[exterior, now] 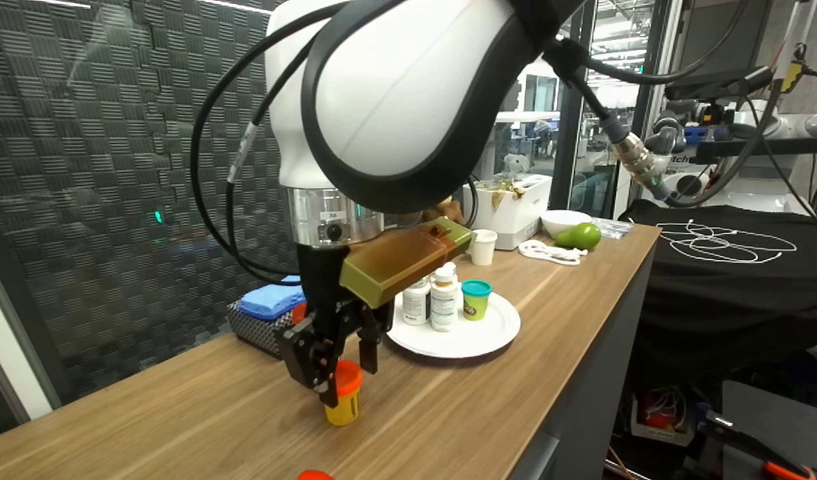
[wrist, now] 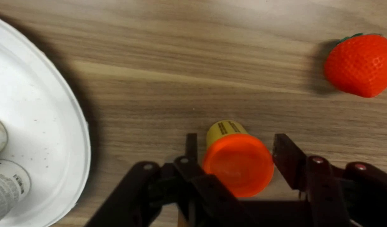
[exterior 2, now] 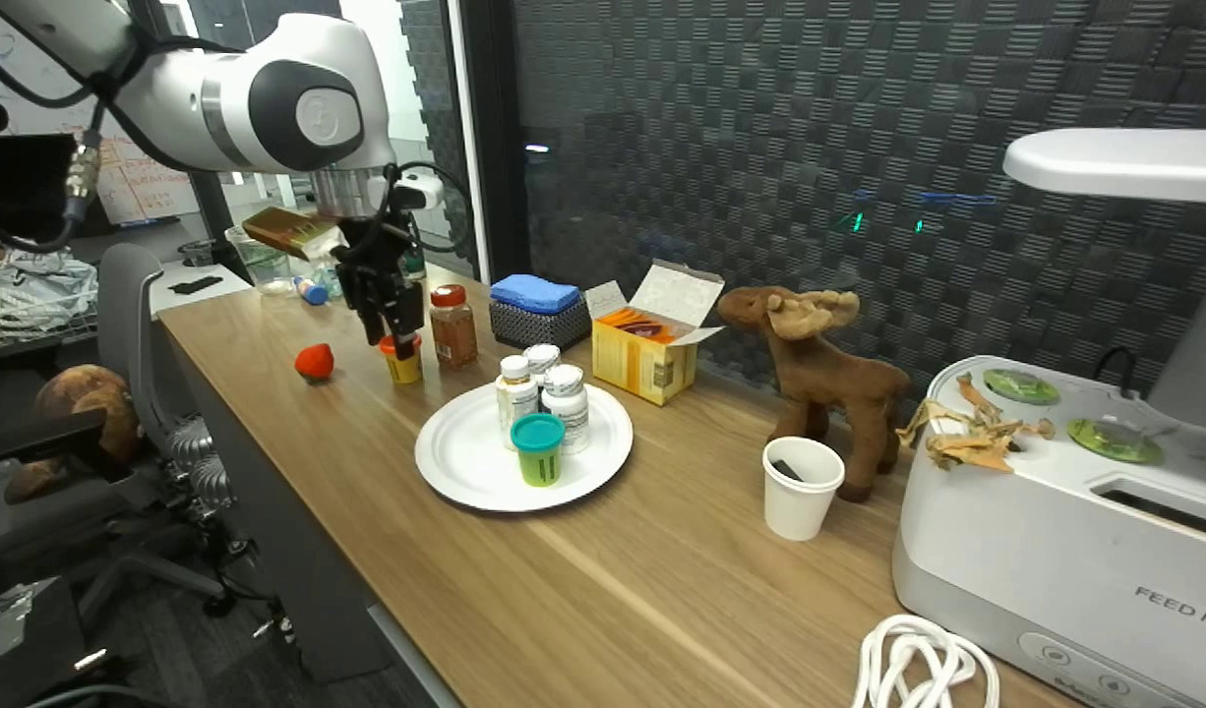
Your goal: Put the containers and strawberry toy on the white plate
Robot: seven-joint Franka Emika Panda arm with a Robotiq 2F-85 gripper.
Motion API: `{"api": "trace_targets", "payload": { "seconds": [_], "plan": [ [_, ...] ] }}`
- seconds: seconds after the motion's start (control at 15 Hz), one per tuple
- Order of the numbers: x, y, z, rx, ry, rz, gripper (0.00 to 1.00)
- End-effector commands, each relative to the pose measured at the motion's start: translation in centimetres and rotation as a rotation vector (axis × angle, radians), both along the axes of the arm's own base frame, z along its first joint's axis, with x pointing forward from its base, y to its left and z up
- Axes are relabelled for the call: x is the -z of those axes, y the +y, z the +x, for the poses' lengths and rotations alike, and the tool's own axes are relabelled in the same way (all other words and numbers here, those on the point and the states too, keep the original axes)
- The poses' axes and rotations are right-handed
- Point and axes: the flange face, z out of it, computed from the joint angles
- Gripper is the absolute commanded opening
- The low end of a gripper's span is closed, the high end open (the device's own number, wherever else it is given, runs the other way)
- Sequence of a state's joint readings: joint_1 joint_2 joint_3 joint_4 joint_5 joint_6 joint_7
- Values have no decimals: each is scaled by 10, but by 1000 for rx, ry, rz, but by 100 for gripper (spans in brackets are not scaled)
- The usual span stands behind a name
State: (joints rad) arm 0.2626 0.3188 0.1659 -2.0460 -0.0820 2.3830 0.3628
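On the wood-grain counter (exterior 2: 583, 590), the white plate (exterior 2: 455, 447) already carries three white bottles (exterior 2: 567, 408) and a teal-lidded tub (exterior 2: 539, 452). The strawberry (exterior 2: 315, 363), spice jar (exterior 2: 453, 330) and orange-lidded tub (exterior 2: 404, 369), all beyond the plate to the left in an exterior view, seem still to go; the fingers (wrist: 288, 162) straddle that last tub, whether pinching I cannot tell.

White-and-black robot arm (exterior: 395, 93) arched high in both exterior views, bent downward to silver wrist ring (exterior: 308, 217). Beneath ring, black fingers (wrist: 288, 157) point down; in wrist view they stand parted, facing each other, slightly blurred.
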Motion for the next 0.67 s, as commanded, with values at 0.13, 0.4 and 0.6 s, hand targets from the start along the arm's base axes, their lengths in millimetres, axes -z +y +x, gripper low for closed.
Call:
{"api": "trace_targets", "payload": {
  "seconds": [0.13, 0.4, 0.6],
  "plan": [
    [-1, 3, 15, -8, 4, 2, 28],
    [-12, -6, 17, 15, -4, -17, 27],
    [-30, -28, 20, 66, 6, -33, 27]
  ]
}}
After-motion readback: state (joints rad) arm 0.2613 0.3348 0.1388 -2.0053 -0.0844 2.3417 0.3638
